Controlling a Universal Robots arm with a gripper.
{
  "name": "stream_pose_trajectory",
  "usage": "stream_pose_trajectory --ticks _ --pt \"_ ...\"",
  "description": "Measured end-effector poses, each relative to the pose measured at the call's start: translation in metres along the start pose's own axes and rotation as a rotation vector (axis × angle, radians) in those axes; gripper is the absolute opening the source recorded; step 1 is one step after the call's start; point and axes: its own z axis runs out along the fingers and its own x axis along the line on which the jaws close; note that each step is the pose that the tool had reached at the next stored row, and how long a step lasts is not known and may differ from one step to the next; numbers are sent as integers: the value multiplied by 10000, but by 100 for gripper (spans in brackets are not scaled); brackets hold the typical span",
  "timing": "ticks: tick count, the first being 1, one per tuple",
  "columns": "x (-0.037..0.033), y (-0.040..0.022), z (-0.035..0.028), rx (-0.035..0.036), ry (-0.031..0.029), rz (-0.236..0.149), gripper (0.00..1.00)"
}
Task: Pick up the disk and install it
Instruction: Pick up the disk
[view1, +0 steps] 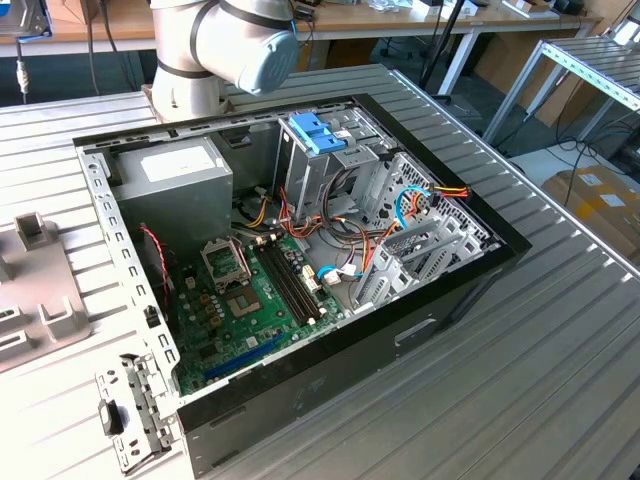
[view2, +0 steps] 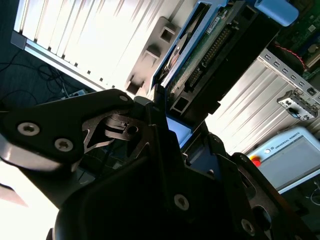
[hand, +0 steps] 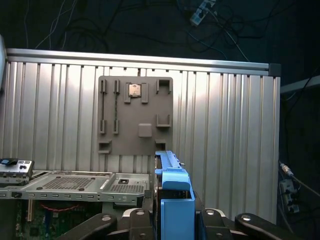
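Note:
The disk (hand: 175, 192) stands edge-on between my fingers, its bright blue carrier towards the camera in the first wrist view. In the second wrist view the disk (view2: 210, 55) shows its dark body and circuit side, with a blue tab (view2: 277, 10) at the far end. My gripper (hand: 174, 206) is shut on the disk, and the gripper (view2: 175, 127) clamps its near end. It hangs over the ribbed table beside the open computer case (view1: 300, 250). In the exterior view the arm (view1: 235, 40) rises behind the case. A paler blue bracket (view1: 312, 130) sits in the drive cage.
A grey fixture plate (hand: 135, 117) lies on the ribbed table (hand: 225, 125), and the plate (view1: 40, 290) is at the exterior view's left. The case rim (hand: 75, 182) is off to the side of the gripper. A metal bracket (view1: 130, 410) lies by the case's corner. A pendant (view2: 290, 155) lies nearby.

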Motion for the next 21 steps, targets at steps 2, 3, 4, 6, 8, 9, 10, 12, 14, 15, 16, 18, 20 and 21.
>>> stream_pose_trajectory --ticks 2,3,4,6,8,9,10,12,14,15,16,18,20,21 --pt "1 -18 -1 0 0 0 37" --pt "1 -24 -1 0 0 0 37" --pt "2 -32 -1 0 0 0 37" --pt "3 -51 -2 0 0 0 37" --pt "4 -65 -2 0 0 0 37" --pt "4 -72 -3 0 0 0 37" --pt "4 -78 -3 0 0 0 37" --pt "5 -91 -3 0 0 0 37" --pt "6 -104 -4 0 0 0 37" --pt "6 -116 -4 0 0 0 37" --pt "7 -126 -5 0 0 -1 37" --pt "7 -140 -5 0 0 0 37" --pt "8 -157 -6 0 0 0 37" --pt "8 -163 -6 0 0 0 37"
